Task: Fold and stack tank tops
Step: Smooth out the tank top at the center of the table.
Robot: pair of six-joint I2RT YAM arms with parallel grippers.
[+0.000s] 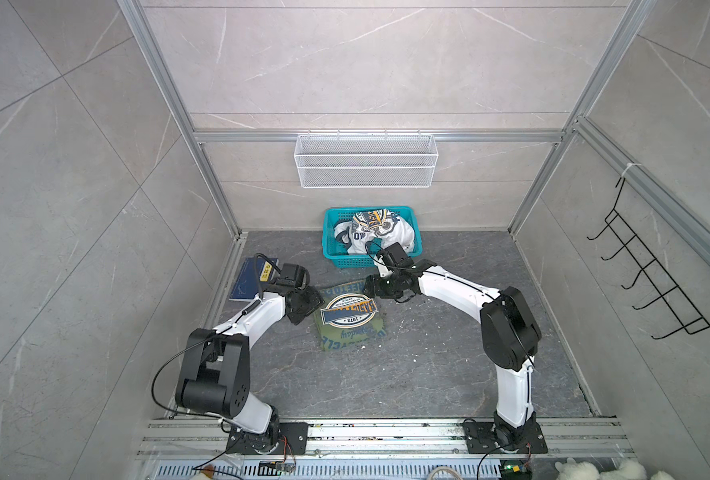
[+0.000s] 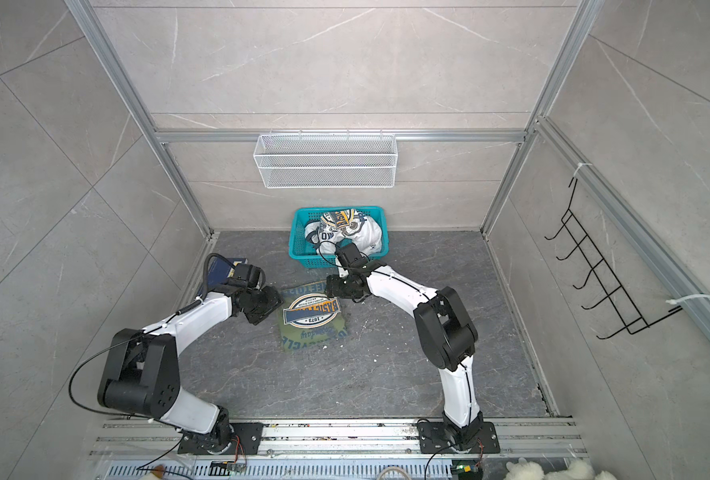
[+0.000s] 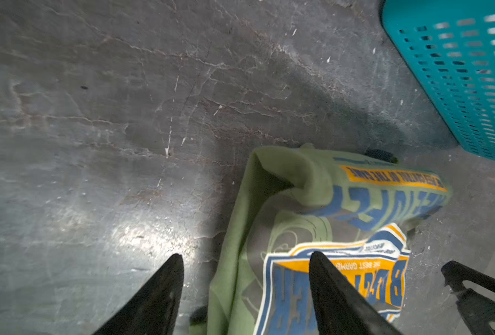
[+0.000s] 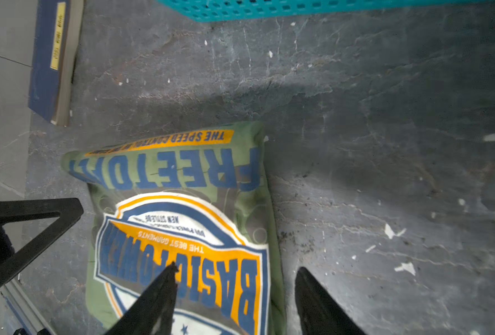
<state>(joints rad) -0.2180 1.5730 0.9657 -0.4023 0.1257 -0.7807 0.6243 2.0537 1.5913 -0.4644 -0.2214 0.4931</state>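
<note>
Above green tank top (image 1: pixel 350 318), jaws apart, empty.

- This is a robot test cell dressed up as a tiled washroom corner: grey marble-look wall panels (image 1: pixel 366 62) are slotted into a bare aluminium profile frame (image 1: pixel 378 136).
- Along the lower edge, a white-and-black robot arm (image 1: pixel 257 320) and its twin (image 1: pixel 457 286) are bolted to a slotted aluminium rail (image 1: pixel 386 432), with loose wiring nearby.
- A white wire-mesh basket (image 1: pixel 366 162) hangs at upper centre, and a black wire hook rack (image 1: pixel 652 282) is on the right.

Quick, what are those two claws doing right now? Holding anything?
Left gripper: open, holding nothing, above the green tank top.
Right gripper: open, holding nothing, above the same top.
</note>
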